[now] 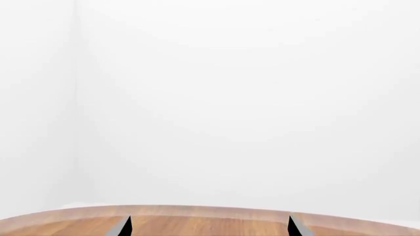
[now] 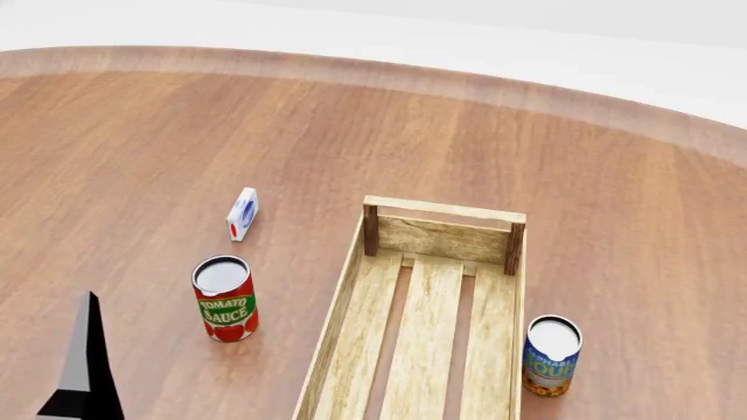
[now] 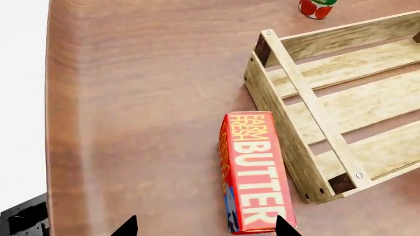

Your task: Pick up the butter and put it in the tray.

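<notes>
My left claw (image 1: pixel 208 227) hangs wide open over the brown wooden surface (image 2: pixel 140 131), holding nothing, far from its back rim and a white wall. Moving rightward in the head view: the small white-blue-red carton (image 2: pixel 241 213), the red tomato sauce can (image 2: pixel 224 298), the long pale slatted wooden tray (image 2: pixel 421 324), then the blue soup can (image 2: pixel 550 356). My right claw (image 3: pixel 204 227) is also spread and empty, hovering over the rectangular red-orange butter box (image 3: pixel 255 179), which lies flat just beside the tray's end wall. I judge it a light, stiff, smooth carton; best pinched across its long narrow sides. The tray-side gap is tight; the other side lies open.
</notes>
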